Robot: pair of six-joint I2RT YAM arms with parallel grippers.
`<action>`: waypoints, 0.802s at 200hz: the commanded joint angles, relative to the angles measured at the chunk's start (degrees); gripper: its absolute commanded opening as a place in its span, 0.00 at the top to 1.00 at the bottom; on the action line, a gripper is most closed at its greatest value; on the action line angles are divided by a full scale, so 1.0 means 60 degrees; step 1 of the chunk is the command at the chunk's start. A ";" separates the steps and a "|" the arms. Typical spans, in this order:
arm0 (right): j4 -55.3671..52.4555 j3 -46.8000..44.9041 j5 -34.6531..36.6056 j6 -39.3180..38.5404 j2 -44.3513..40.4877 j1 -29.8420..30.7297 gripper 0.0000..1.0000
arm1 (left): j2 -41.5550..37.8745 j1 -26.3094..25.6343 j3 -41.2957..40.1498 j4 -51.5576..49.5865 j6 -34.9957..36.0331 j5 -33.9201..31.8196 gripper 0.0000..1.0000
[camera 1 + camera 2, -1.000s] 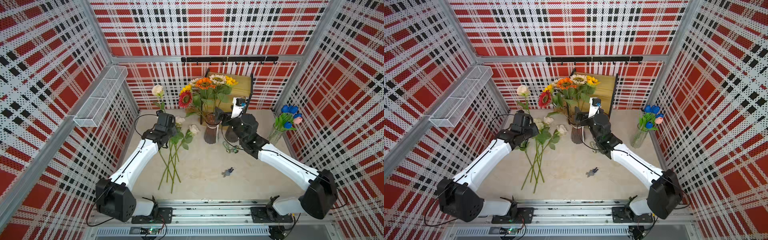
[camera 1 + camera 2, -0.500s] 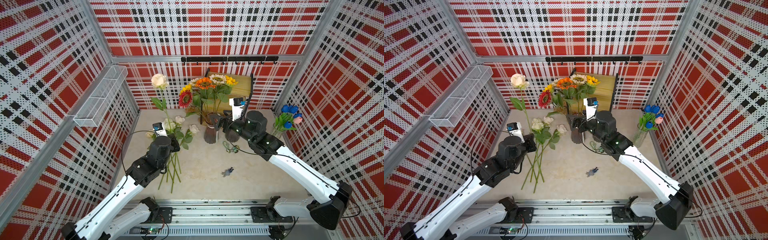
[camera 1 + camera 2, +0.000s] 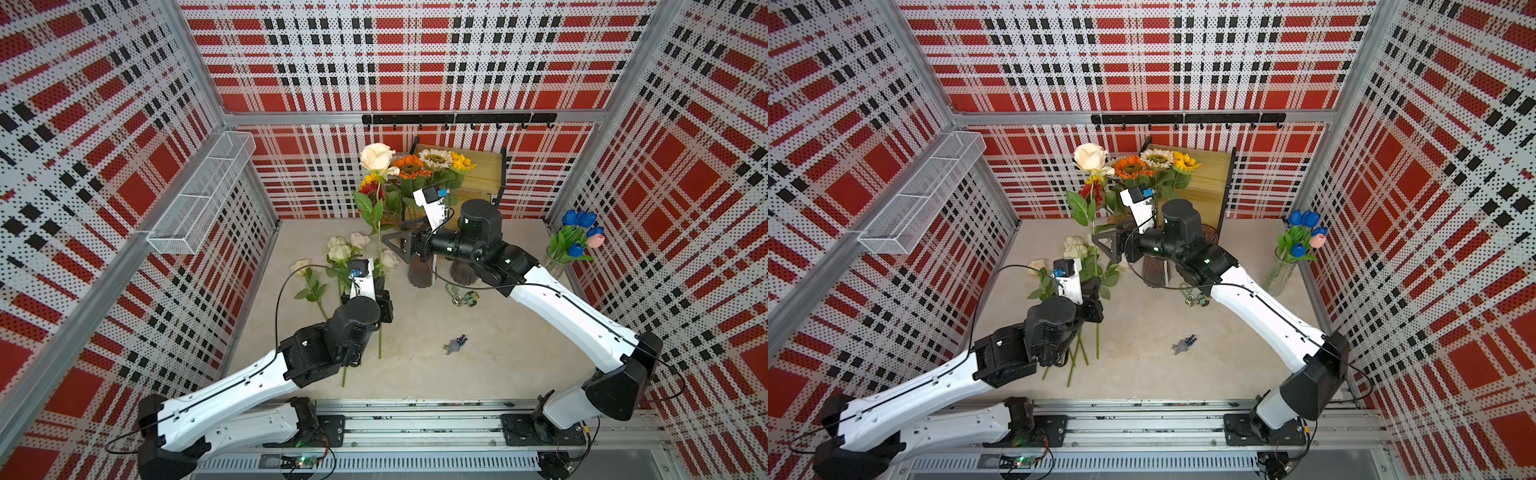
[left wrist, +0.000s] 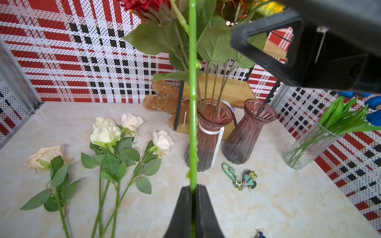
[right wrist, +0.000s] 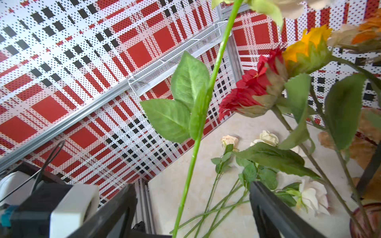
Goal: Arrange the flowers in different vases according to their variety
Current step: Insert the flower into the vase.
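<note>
My left pincer [image 4: 192, 190] is clenched on the lower green stem of a cream rose [image 3: 376, 157]. It holds the flower upright near the middle of both top views, with the bloom up beside the sunflowers [image 3: 419, 164] at the back. My right pincer [image 5: 191, 185] is released, its jaws spread wide. In the right wrist view that same stem runs up between them, but I cannot tell whether it sits inside the jaws or just ahead of them. In the left wrist view the pinkish ribbed vase [image 4: 208, 140] holding the sunflower stems stands just behind the raised stem at centre frame. The empty brownish-purple vase [image 4: 247, 134] stands just right of it. The clear glass cylinder [image 4: 309, 148] with the tulips [image 3: 579, 218] is at the right edge. The other cream roses [image 4: 105, 134] lie flat on the tabletop [image 4: 278, 206] in the lower left of that view.
</note>
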 commanded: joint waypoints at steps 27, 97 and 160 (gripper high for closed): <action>0.0071 -0.0122 -0.0464 0.0367 0.0312 0.0087 0.14 | 0.0122 -0.0576 0.0374 0.0585 0.0271 -0.0868 1.00; 0.0124 -0.0063 -0.0428 0.0392 0.0332 0.0333 0.46 | 0.0503 -0.0705 0.0669 0.0719 0.0413 -0.0882 1.00; 0.0122 -0.0319 0.0214 0.0427 -0.0308 0.0401 1.00 | 0.0616 -0.0665 0.0776 0.0869 0.0349 -0.1024 0.62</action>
